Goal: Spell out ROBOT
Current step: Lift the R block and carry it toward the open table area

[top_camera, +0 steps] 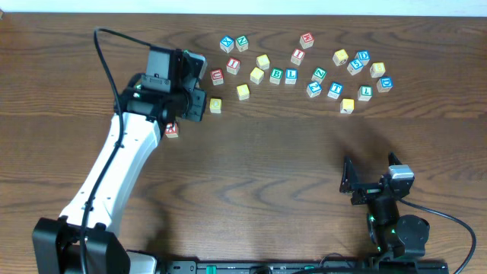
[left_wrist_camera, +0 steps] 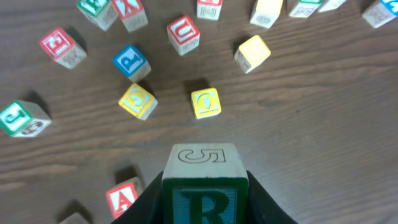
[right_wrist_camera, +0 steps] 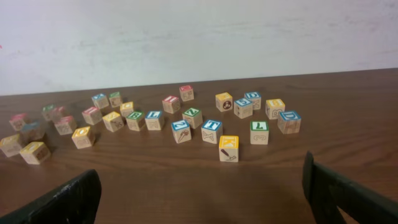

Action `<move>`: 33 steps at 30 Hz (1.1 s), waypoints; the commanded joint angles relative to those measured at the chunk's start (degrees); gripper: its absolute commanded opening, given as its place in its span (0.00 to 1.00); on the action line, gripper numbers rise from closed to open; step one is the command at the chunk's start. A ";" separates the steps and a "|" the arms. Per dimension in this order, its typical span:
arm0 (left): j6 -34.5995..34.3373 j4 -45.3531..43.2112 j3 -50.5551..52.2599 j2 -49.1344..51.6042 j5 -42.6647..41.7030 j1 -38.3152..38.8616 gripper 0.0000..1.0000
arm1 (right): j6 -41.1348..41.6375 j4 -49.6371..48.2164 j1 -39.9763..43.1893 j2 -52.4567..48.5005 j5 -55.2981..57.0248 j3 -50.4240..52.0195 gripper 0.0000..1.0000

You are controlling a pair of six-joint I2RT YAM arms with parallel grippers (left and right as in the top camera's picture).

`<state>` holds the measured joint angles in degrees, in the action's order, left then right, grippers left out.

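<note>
In the left wrist view my left gripper (left_wrist_camera: pixel 205 190) is shut on the green-framed R cube (left_wrist_camera: pixel 205 199), held well above the table. Just ahead of it on the wood lies a yellow O cube (left_wrist_camera: pixel 206 102), with other yellow cubes to its left (left_wrist_camera: pixel 137 100) and farther right (left_wrist_camera: pixel 252 53). From overhead the left gripper (top_camera: pixel 198 97) hangs beside the yellow O cube (top_camera: pixel 215 105); the R cube is hidden under it. A green-framed B cube (top_camera: pixel 276 75) and a blue-framed T cube (top_camera: pixel 335 90) lie in the scattered row. My right gripper (top_camera: pixel 370 175) stands open and empty near the front right.
A red-framed A cube (left_wrist_camera: pixel 122 198) lies just left of my left fingers, and is also seen overhead (top_camera: pixel 172 129). A red U cube (left_wrist_camera: pixel 183 34) and a blue P cube (left_wrist_camera: pixel 131 61) sit farther back. Several loose cubes (right_wrist_camera: pixel 228 148) spread across the far table.
</note>
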<state>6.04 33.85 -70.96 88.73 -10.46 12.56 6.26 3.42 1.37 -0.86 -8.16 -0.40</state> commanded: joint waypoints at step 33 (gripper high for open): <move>-15.47 -4.02 25.00 -8.09 2.58 10.58 0.08 | -0.57 0.15 0.37 0.22 -0.35 0.09 0.99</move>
<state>-7.20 29.17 -47.55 82.26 -8.93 22.94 6.26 3.42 1.37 -0.86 -8.16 -0.40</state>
